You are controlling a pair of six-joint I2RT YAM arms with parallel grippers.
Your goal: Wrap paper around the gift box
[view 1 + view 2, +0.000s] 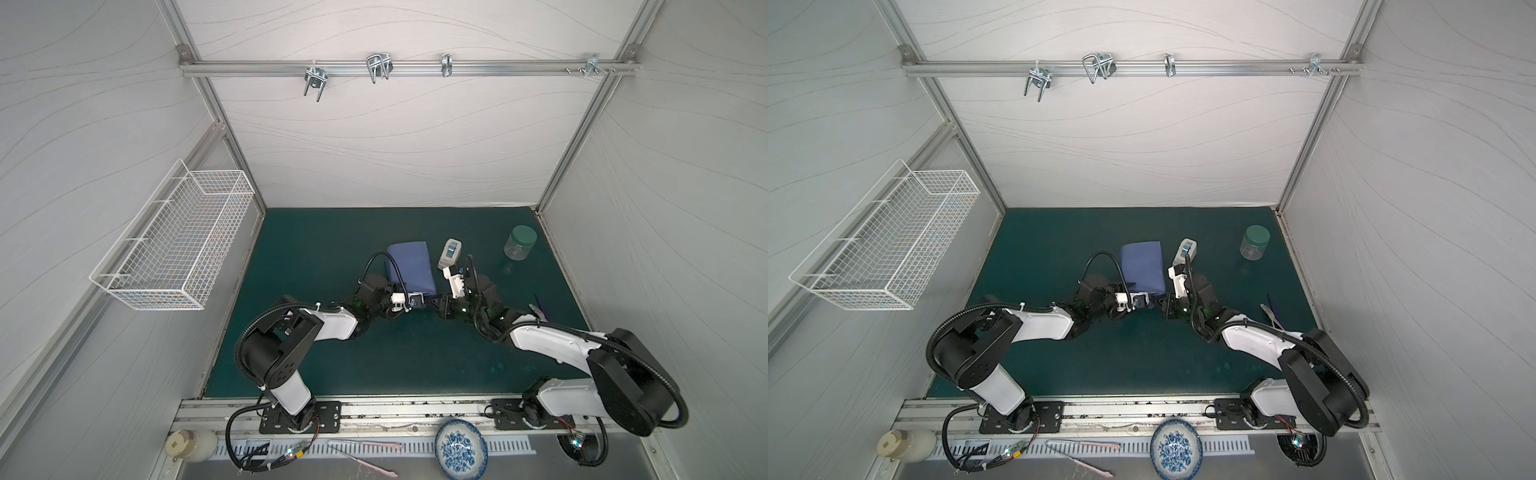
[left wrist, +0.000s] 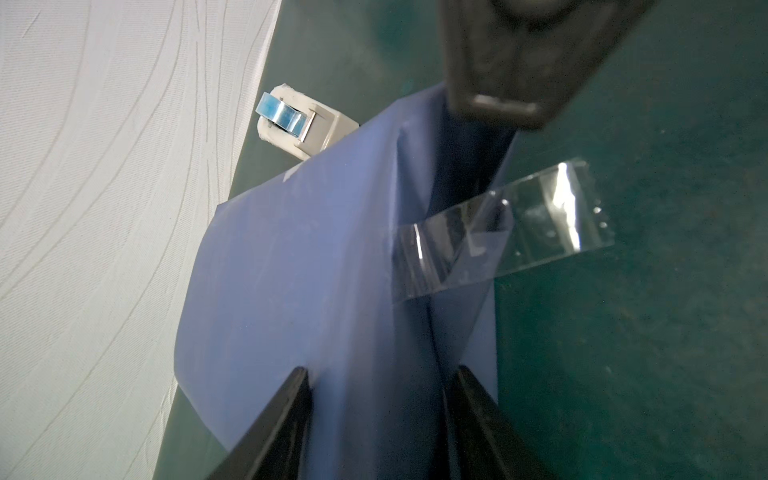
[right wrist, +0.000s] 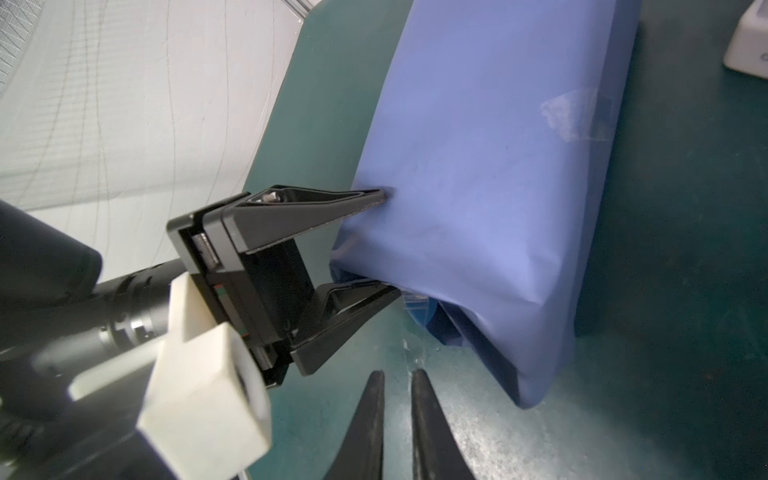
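Paper (image 1: 409,266) (image 1: 1142,266) of a dull indigo-blue lay wrapped into a squarish parcel around the middle of the green mat (image 1: 332,353), as both top views showed. The gift box could not be made out under it. The white tape dispenser (image 1: 450,251) stood just right of the parcel. The left gripper (image 3: 388,243) was clamped on the parcel's near end, one finger denting the top of the paper and the other tucked under the folded flap. A strip of clear tape (image 2: 498,232) stuck to that end, its free half reaching out over the mat. The right gripper (image 3: 398,374) hovered close by that same end, its fingers almost together with a slim gap and nothing visible between them.
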